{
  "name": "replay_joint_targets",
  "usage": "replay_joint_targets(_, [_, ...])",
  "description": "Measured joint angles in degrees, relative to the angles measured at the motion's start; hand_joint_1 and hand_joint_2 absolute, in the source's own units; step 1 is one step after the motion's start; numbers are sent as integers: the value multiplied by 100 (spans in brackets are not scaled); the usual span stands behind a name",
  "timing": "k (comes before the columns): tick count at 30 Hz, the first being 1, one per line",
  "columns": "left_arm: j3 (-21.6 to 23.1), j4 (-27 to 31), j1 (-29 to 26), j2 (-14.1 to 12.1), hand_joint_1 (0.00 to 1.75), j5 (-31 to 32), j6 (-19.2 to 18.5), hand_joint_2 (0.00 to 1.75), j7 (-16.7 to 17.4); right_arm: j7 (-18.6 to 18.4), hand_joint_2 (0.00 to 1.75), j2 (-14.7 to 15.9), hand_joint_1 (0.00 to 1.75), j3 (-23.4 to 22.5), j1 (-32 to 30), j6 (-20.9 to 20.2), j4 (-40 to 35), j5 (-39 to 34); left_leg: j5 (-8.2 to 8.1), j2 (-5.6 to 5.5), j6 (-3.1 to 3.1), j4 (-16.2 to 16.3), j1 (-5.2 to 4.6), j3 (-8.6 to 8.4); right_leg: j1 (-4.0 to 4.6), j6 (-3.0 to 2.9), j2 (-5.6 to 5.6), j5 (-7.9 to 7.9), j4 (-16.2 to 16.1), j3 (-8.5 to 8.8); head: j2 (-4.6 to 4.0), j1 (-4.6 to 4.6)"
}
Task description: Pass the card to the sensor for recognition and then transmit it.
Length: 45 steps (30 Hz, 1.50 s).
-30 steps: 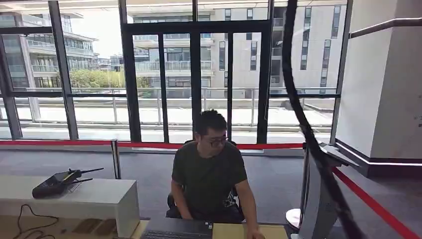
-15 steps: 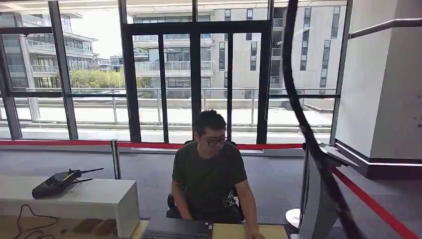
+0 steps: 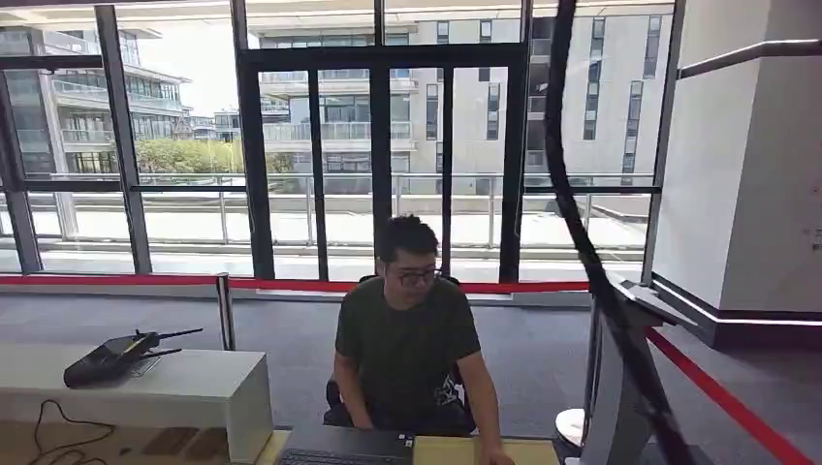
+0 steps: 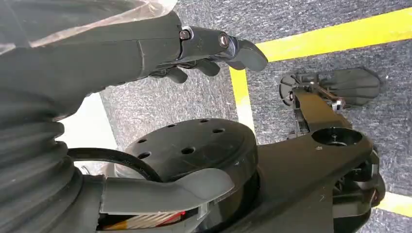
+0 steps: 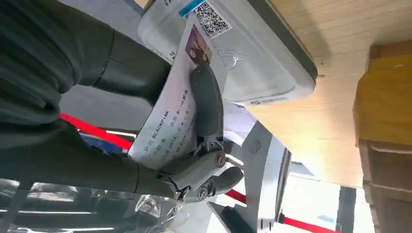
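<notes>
White and glossy, one card (image 5: pixel 167 124) with printed text and a small photo sat in the right hand (image 5: pixel 160 141), a dark finger (image 5: pixel 206 104) lying along its face and the thick thumb behind it, so the fingers were clamped on the card. Its top edge lay just beside, perhaps touching, one sensor (image 5: pixel 243 58), a pale grey rounded plastic box with a QR sticker; whether they met could not be told. The sensor rested on a light wooden counter (image 5: pixel 311 116), with a yellow-brown block (image 5: pixel 384 102) cut off at the frame edge.

The left hand (image 4: pixel 194 53) hung over grey carpet (image 4: pixel 160 102) marked with yellow tape lines (image 4: pixel 335 34); its dark fingers were loosely curled with nothing in them, though how tightly was hard to make out.

From the head view, one person (image 3: pixel 407 339) in a dark shirt sat behind the counter, one dark laptop (image 3: pixel 349 448) cut off at the lower edge. One black handheld device (image 3: pixel 111 356) lay on a white side bench (image 3: pixel 184 387). A red barrier belt (image 3: pixel 116 280) ran behind, and a thick black cable (image 3: pixel 582 242) crossed the view, blurred.
</notes>
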<state>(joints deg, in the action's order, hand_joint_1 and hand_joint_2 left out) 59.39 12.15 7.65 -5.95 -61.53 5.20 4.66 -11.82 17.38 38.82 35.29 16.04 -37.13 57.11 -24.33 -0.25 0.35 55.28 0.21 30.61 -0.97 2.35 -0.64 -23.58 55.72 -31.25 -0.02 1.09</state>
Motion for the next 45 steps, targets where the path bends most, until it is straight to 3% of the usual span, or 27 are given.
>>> replay_joint_targets(7, [0,0,-3,0,0,-33,-17,175,-35,-175,175,89,175,9,190,-500,-730,408,3,-1,-1,0,0,9,0,0,0,4,4,-10,0,4])
replay_joint_targets(16, [7,0,-9,0,0,142,-96,175,-109,-490,175,341,175,-120,522,-1791,-2589,787,3,0,-1,0,0,17,0,0,1,3,4,-20,0,4])
replay_joint_targets(20, [13,0,-5,0,0,208,-105,175,-155,-512,175,393,175,-125,789,-2122,-3156,979,3,4,-1,0,0,19,0,-1,2,4,4,-21,0,4])
replay_joint_targets(27, [20,0,6,18,0,223,-114,175,-184,-468,175,155,175,18,1320,-1930,-3187,1209,5,1,-3,-1,0,25,0,-1,2,4,9,-25,0,4])
replay_joint_targets(37, [42,0,8,92,0,162,0,175,-197,-483,175,-413,175,277,1890,-1556,-2350,1222,5,-2,-3,0,2,31,1,-1,1,3,10,-30,0,4])
replay_joint_targets(45, [46,0,8,131,0,129,54,175,-157,-496,175,-691,175,387,2043,-1297,-1673,1182,5,-2,-3,0,2,31,1,-1,1,3,9,-33,0,4])
